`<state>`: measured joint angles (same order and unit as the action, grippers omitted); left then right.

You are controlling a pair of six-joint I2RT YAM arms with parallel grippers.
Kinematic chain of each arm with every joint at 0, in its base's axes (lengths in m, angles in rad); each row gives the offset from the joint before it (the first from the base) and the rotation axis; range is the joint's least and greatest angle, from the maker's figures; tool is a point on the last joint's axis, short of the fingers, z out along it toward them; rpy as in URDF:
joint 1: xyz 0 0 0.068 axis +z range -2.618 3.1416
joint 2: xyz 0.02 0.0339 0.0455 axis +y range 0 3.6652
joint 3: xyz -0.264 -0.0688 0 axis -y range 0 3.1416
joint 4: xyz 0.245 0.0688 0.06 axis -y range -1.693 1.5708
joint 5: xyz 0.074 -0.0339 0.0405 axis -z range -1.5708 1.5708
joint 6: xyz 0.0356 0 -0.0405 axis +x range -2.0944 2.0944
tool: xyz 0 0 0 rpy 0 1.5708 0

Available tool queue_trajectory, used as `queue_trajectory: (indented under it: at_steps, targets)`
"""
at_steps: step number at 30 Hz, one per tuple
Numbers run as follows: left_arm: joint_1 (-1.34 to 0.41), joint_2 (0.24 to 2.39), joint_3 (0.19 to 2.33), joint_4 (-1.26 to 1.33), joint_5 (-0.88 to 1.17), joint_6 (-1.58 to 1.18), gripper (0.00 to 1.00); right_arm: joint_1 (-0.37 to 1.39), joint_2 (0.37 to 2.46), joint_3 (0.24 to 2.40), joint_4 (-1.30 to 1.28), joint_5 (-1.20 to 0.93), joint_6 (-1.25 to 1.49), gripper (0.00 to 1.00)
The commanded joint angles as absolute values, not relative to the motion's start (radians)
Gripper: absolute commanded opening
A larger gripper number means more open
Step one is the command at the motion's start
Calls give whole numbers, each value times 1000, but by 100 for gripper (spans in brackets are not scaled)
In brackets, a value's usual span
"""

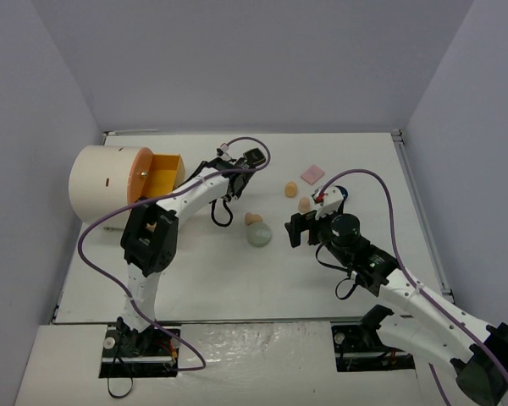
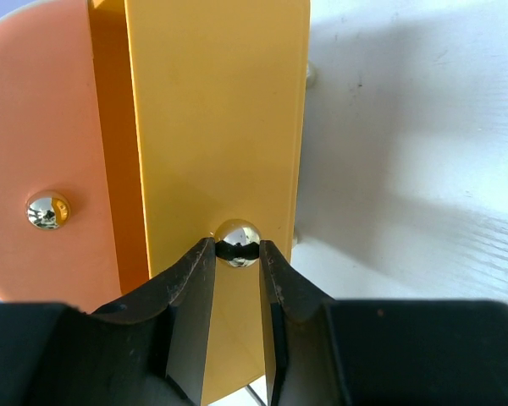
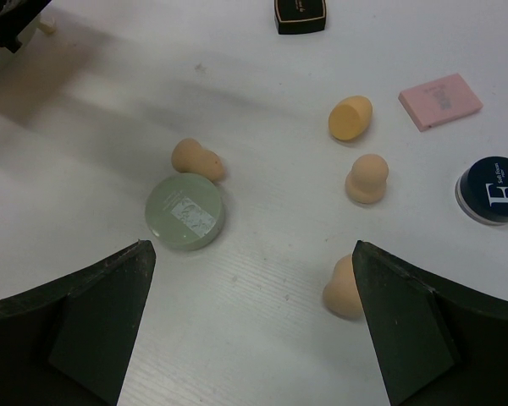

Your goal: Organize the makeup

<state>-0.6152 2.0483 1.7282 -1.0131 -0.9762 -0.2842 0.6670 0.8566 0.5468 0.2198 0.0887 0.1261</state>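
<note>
Right end effector [image 3: 252, 254], spread wide, empty: just ahead of it, pale green disc [image 3: 184, 212], likely rigid and slick, best gripped across its rim, and peach sponges [image 3: 196, 158], light, squashy, best pinched mid-body; left end effector [image 2: 237, 249] pinches the drawer knob [image 2: 237, 237].

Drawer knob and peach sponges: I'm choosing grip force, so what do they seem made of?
The knob looks like polished metal, or perhaps metallised plastic: it is gold-toned and mirrors its surroundings. The peach sponges look like soft matte foam: no shine, rounded egg shapes, dull even colour.
</note>
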Motion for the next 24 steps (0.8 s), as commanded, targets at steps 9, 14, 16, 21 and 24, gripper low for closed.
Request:
queue_trajectory:
  at_steps: [9,14,16,21,24]
  targets:
    - [-648,2022,1804,-1055,-962,-331,11,658,825,545,292,99,132,100]
    - [-660,2016,1812,-1049,-947,-333,33,658,816,552,288,97,135,100]
    - [-663,2014,1819,-1051,-938,-334,40,658,810,554,284,97,136,100]
    - [-689,1990,1850,-1055,-887,-340,62,660,793,569,265,92,143,100]
    - [-715,1952,1884,-1047,-827,-341,72,660,770,585,247,92,148,100]
